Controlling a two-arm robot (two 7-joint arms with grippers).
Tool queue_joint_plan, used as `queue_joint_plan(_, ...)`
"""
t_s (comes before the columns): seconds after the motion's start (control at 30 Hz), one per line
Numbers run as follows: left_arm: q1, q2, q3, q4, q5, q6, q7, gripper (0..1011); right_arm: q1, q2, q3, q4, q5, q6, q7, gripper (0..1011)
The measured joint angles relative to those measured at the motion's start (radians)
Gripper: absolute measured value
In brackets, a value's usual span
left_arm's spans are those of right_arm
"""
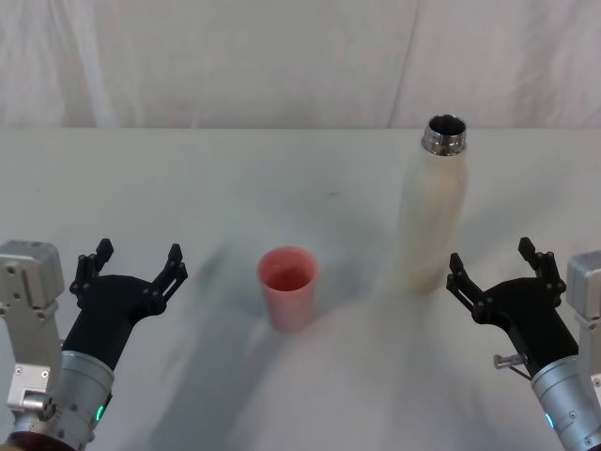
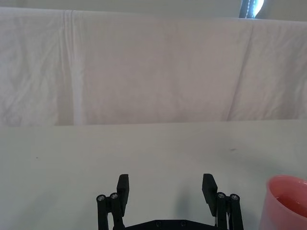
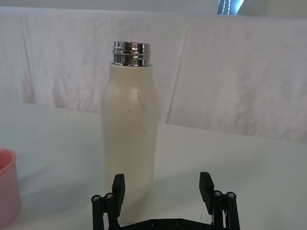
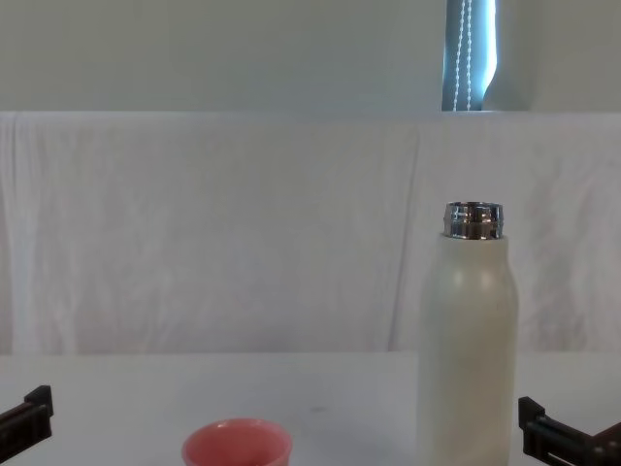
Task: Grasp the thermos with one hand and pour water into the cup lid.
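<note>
The table (image 1: 300,178) is a plain white surface, matte and smooth, with soft grey shadows spreading from the things on it. A tiny dark speck lies on it beyond the cup. Behind the table hangs a white cloth (image 4: 213,233), creased in long vertical folds, running the whole width of the room's back. Above the cloth in the chest view is a pale wall, broken by a narrow window strip (image 4: 470,55) with a beaded cord.

The thermos (image 1: 432,211) stands upright on the table, to the right of centre, its cap off and its steel neck open at the top. Fine dark scratches mark its cream side in the right wrist view. The cup (image 1: 287,287) stands upright near the table's middle, to the left of the thermos and well apart from it, nearer the robot.

The right gripper (image 1: 495,265) hovers low over the near right part of the table, just short of the thermos, its fingers spread apart and holding nothing. The left gripper (image 1: 133,263) is at the near left, apart from the cup, its fingers likewise spread wide and empty. In the left wrist view the cup's rim shows beside the gripper's fingers (image 2: 123,187).
</note>
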Motion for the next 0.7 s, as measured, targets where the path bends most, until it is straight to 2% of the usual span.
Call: queue_joint_plan(0.7, 0.000, 0.000, 0.000, 0.000, 0.000, 0.000, 0.000, 1001, 0.000, 0.000, 0.000, 0.000, 0.000, 0.000, 0.000, 1000)
